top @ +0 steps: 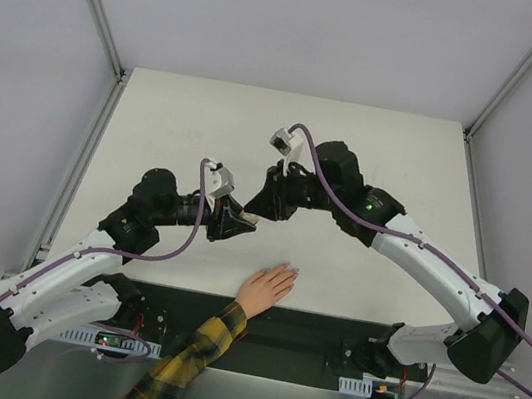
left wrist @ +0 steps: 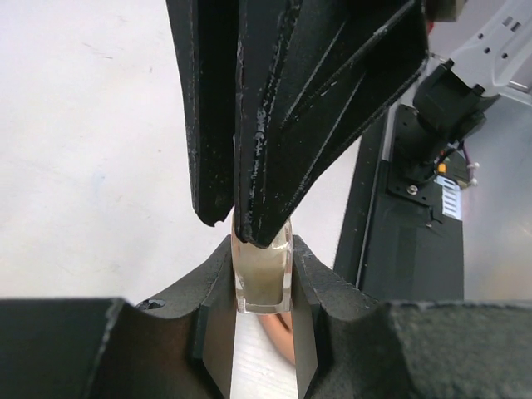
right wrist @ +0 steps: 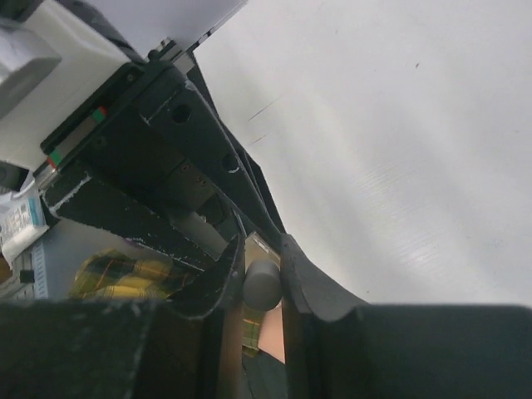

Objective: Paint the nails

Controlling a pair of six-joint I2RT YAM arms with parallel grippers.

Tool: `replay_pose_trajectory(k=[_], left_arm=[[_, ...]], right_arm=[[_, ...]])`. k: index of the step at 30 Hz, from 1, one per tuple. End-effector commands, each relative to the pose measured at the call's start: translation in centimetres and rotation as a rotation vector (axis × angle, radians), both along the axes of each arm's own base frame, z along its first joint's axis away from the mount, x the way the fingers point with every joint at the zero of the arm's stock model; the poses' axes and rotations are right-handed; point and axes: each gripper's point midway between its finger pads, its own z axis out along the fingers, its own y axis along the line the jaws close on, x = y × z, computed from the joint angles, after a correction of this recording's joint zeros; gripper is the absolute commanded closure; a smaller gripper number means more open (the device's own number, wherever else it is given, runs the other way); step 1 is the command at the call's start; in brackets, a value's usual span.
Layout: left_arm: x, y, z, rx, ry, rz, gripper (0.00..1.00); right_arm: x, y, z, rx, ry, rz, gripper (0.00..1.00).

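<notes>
A light-skinned hand (top: pixel 267 287) with a yellow-and-black plaid sleeve (top: pixel 185 359) lies flat at the table's near edge, fingers pointing up-right. Its nails (top: pixel 292 271) are pale pink. My left gripper (top: pixel 242 222) is shut on a small beige bottle (left wrist: pixel 263 278), held above the table just beyond the hand. My right gripper (top: pixel 263 207) meets it from above and is shut on the bottle's grey round cap (right wrist: pixel 263 283). The right fingers (left wrist: pixel 274 150) hide the bottle's top in the left wrist view. Skin (left wrist: pixel 281 337) shows below the bottle.
The white table (top: pixel 206 129) stretches beyond the arms. A black base plate (top: pixel 325 336) runs along the near edge under the wrist. Metal frame posts (top: pixel 95 0) stand at the far corners. The left arm's body (right wrist: pixel 125 150) fills the upper left of the right wrist view.
</notes>
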Motion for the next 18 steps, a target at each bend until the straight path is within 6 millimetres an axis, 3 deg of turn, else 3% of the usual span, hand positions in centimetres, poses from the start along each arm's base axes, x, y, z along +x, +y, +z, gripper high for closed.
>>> replay_pose_trajectory(k=[1, 2, 3, 7, 12, 13, 14, 16, 18], left_arm=[[1.5, 0.0, 4.5, -0.093, -0.176, 0.079, 1.00], [1.9, 0.1, 4.5, -0.090, -0.174, 0.102, 1.00], [2.1, 0.2, 4.4, -0.088, -0.165, 0.116, 1.00], [3.1, 0.6, 4.4, -0.088, -0.158, 0.184, 1.00], [5.4, 2.0, 4.4, -0.079, -0.139, 0.344, 1.00], [5.6, 2.2, 4.3, -0.076, -0.135, 0.366, 1.00], [6.0, 2.5, 4.3, -0.076, -0.130, 0.394, 1.00], [6.7, 3.1, 4.3, -0.072, -0.131, 0.446, 1.00], [7.1, 3.5, 4.2, -0.065, -0.128, 0.480, 1.00]], right_arm=[[2.5, -0.3, 3.3, 0.043, 0.028, -0.243, 0.71], [2.7, -1.0, 2.9, 0.004, 0.058, -0.287, 0.54], [3.3, -1.2, 3.8, 0.014, 0.077, -0.341, 0.48], [3.8, -1.2, 4.4, 0.005, 0.127, -0.422, 0.38], [5.3, -2.1, 4.3, -0.070, 0.081, -0.631, 0.40], [5.5, -1.8, 5.3, -0.054, 0.066, -0.645, 0.44], [5.4, -1.2, 4.4, -0.092, 0.074, -0.660, 0.46], [6.2, -1.0, 5.2, -0.092, 0.051, -0.708, 0.50], [6.4, -0.1, 4.5, -0.117, 0.050, -0.727, 0.51]])
